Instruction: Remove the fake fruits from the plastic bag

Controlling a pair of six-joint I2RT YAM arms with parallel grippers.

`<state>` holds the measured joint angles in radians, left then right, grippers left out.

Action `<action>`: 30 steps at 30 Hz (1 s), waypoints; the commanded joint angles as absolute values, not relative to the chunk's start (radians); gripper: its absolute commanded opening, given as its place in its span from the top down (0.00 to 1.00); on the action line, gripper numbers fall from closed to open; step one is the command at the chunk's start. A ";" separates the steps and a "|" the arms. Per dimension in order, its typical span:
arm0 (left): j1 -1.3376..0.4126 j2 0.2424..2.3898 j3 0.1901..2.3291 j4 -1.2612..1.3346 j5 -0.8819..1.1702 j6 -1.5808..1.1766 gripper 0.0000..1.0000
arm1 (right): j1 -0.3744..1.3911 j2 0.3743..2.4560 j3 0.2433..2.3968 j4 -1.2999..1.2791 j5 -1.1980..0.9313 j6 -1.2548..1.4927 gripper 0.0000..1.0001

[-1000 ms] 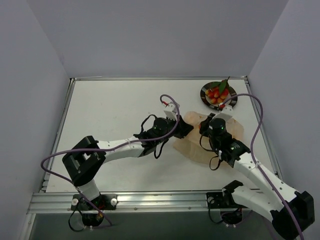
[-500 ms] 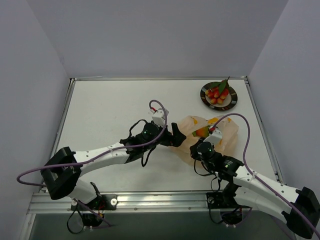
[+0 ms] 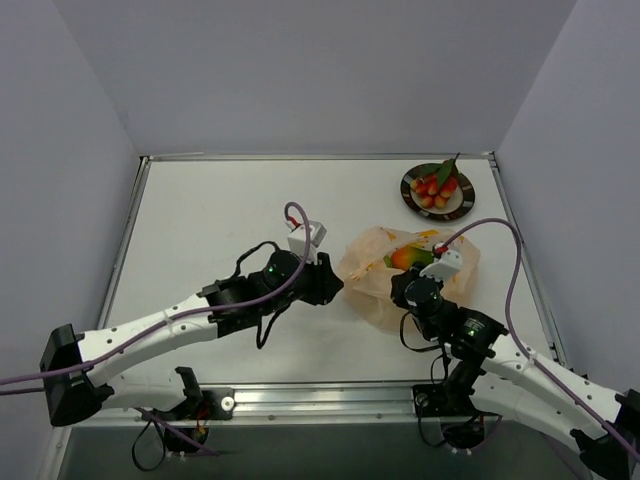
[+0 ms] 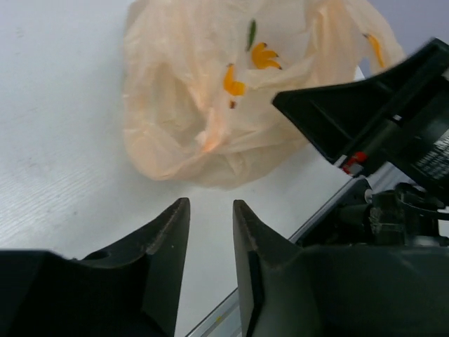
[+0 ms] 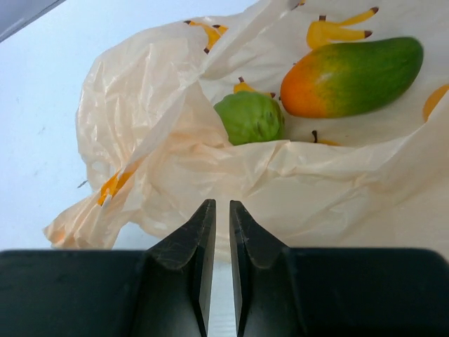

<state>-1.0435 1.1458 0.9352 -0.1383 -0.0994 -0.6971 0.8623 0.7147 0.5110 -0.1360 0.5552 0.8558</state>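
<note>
The plastic bag [image 3: 400,275] lies crumpled right of centre, its mouth open upward. It also shows in the left wrist view [image 4: 224,119] and the right wrist view [image 5: 210,168]. Inside it lie an orange-green mango [image 5: 351,77] and a green round fruit [image 5: 250,118]; the mango shows from above [image 3: 404,260]. The red and orange berries [image 3: 437,186] sit on the plate [image 3: 411,196]. The lemon is hidden. My left gripper [image 3: 335,285] is open and empty just left of the bag [image 4: 210,203]. My right gripper [image 3: 405,290] is nearly closed at the bag's near edge [image 5: 222,203], with nothing seen between the jaws.
The dark-rimmed plate stands at the far right near the table's back edge. Grey walls enclose the table on three sides. A metal rail [image 3: 300,400] runs along the near edge. Purple cables [image 3: 510,260] loop above both arms.
Both arms have drawn back toward the near edge, the left one away from the bag. The bag has gone from flat to puffed up and open, and the mango now shows inside.
</note>
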 commanded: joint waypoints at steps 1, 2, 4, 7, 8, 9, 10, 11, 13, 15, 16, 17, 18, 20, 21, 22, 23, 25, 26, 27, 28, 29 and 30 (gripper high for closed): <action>-1.110 1.262 1.074 -0.167 -0.035 -0.626 0.72 | 0.844 0.793 0.563 -0.183 0.663 0.807 0.89; -1.121 1.288 1.095 -0.158 -0.025 -0.623 0.73 | 0.830 0.834 0.572 -0.183 0.670 0.802 0.90; -1.135 1.359 1.138 -0.112 0.000 -0.635 0.74 | 0.816 0.860 0.598 -0.181 0.699 0.786 0.91; -1.137 1.442 1.195 -0.078 0.014 -0.644 0.74 | 0.796 0.861 0.612 -0.181 0.727 0.772 0.92; -1.137 1.459 1.210 -0.072 0.011 -0.652 0.73 | 0.786 0.842 0.609 -0.183 0.726 0.770 0.92; -1.137 1.472 1.221 -0.063 0.011 -0.653 0.71 | 0.763 0.830 0.601 -0.183 0.715 0.772 0.92; -1.138 1.500 1.238 -0.043 -0.029 -0.652 0.68 | 0.746 0.818 0.579 -0.183 0.697 0.778 0.93; -1.137 1.512 1.246 -0.038 -0.049 -0.658 0.64 | 0.729 0.786 0.563 -0.183 0.645 0.797 0.93; -1.134 1.545 1.256 -0.019 -0.115 -0.664 0.60 | 0.680 0.758 0.523 -0.181 0.586 0.831 0.95; -1.118 1.569 1.267 0.017 -0.139 -0.664 0.53 | 0.664 0.729 0.457 -0.181 0.532 0.908 0.97; -1.112 1.595 1.282 0.023 -0.155 -0.670 0.50 | 0.667 0.724 0.436 -0.181 0.522 0.935 0.97; -1.097 1.611 1.288 0.021 -0.159 -0.675 0.46 | 0.669 0.716 0.401 -0.179 0.514 0.957 0.97; -1.089 1.624 1.295 0.020 -0.156 -0.687 0.39 | 0.670 0.712 0.387 -0.181 0.508 0.989 0.97; -1.075 1.672 1.319 0.009 -0.144 -0.689 0.32 | 0.678 0.692 0.368 -0.181 0.503 1.002 0.97; -1.069 1.687 1.330 0.002 -0.143 -0.687 0.27 | 0.680 0.683 0.358 -0.181 0.500 1.008 0.97; -1.065 1.716 1.341 -0.023 -0.138 -0.684 0.25 | 0.684 0.674 0.354 -0.179 0.497 1.012 0.97; -1.063 1.730 1.351 -0.040 -0.135 -0.681 0.24 | 0.687 0.661 0.350 -0.181 0.497 1.014 0.97; -1.057 1.765 1.377 -0.069 -0.149 -0.670 0.21 | 0.698 0.649 0.341 -0.181 0.506 1.020 0.97; -1.055 1.776 1.387 -0.078 -0.150 -0.667 0.21 | 0.706 0.635 0.336 -0.181 0.511 1.023 0.98; -1.055 1.784 1.397 -0.084 -0.164 -0.664 0.21 | 0.710 0.634 0.334 -0.181 0.514 1.025 0.97; -1.054 1.801 1.402 -0.092 -0.173 -0.661 0.21 | 0.713 0.630 0.330 -0.181 0.518 1.025 0.97; -1.054 1.808 1.404 -0.092 -0.176 -0.661 0.21 | 0.719 0.626 0.330 -0.181 0.518 1.026 0.97; -1.054 1.816 1.405 -0.089 -0.182 -0.661 0.21 | 0.722 0.626 0.328 -0.176 0.520 1.026 0.97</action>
